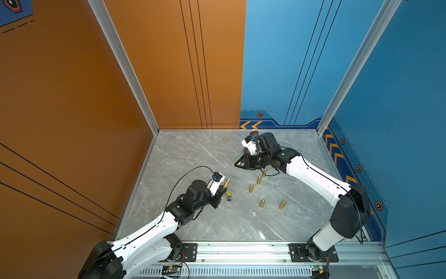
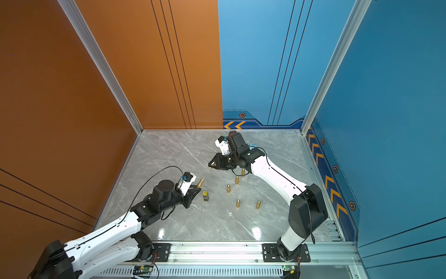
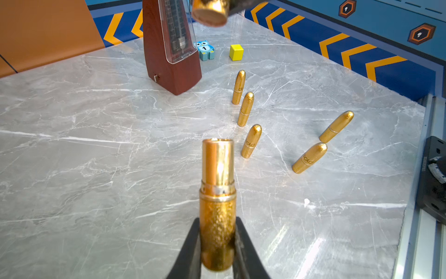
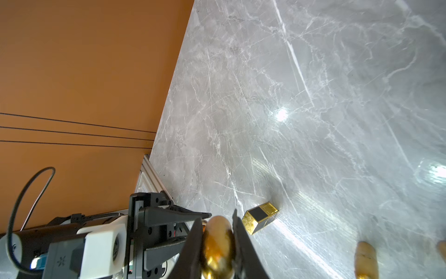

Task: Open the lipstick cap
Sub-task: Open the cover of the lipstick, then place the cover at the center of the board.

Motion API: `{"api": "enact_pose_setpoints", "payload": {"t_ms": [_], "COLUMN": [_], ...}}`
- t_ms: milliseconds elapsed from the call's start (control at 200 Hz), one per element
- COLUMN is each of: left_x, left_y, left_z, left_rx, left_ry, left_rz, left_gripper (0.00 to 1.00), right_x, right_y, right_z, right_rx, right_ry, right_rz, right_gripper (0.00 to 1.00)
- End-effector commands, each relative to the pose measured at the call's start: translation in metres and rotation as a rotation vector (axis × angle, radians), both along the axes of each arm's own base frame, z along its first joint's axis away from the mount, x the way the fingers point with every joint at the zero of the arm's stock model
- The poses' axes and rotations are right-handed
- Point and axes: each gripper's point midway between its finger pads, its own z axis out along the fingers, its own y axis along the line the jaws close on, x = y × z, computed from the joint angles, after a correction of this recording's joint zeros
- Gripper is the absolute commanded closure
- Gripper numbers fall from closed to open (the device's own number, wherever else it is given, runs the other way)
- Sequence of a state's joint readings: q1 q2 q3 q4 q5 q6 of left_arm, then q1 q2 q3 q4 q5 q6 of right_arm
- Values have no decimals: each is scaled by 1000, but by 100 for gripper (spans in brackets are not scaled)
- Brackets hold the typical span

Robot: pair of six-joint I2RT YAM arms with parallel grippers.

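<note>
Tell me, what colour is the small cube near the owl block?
Bright yellow. The cube shows best in the left wrist view, beside the blue owl block.

The surface (image 3: 96, 145) looks like polished grey marble with white veins, glossy enough to mirror lamps. The metronome (image 3: 172, 48) has a smooth reddish wood-grain body and a clear plastic front. Near the metronome, the cube (image 3: 236, 52) is matt yellow and the five capped lipsticks (image 3: 251, 141) wear fine-grained glittery gold. Well apart from it, the small box (image 4: 259, 217) shows shiny gold foil and glossy black faces. The lipstick base (image 3: 218, 205) is mirror-bright gold metal above, rough speckled gold below, between the matt black fingers (image 3: 190, 241) of the left claw (image 3: 217, 224). The cap (image 4: 217, 239) in the right claw (image 4: 217, 217) gleams gold.
</note>
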State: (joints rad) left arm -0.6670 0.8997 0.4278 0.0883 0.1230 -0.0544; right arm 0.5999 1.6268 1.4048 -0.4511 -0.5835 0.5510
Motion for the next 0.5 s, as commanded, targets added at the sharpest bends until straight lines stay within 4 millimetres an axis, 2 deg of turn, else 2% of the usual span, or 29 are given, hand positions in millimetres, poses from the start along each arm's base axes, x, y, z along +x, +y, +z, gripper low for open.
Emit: {"api": "enact_pose_setpoints", "payload": {"t_ms": [0, 235, 375, 395, 495], "left_x": [0, 6, 10, 11, 13], "left_y": [12, 29, 37, 39, 43], "left_z": [-2, 6, 8, 8, 10], "left_rx": [10, -8, -19, -18, -34], "left_ry": [14, -30, -41, -42, -51], "left_rz": [56, 148, 198, 207, 233], "left_gripper": [100, 100, 100, 100, 100], "right_x": [7, 37, 55, 48, 57], "right_y": [-3, -14, -10, 0, 9], "right_z": [8, -41, -71, -76, -95], "right_rx": [-16, -278, -408, -423, -485], "right_ry": [-57, -128, -167, -175, -194], "right_rz": [-41, -182, -220, -197, -204], "right_gripper": [84, 84, 84, 85, 85]}}
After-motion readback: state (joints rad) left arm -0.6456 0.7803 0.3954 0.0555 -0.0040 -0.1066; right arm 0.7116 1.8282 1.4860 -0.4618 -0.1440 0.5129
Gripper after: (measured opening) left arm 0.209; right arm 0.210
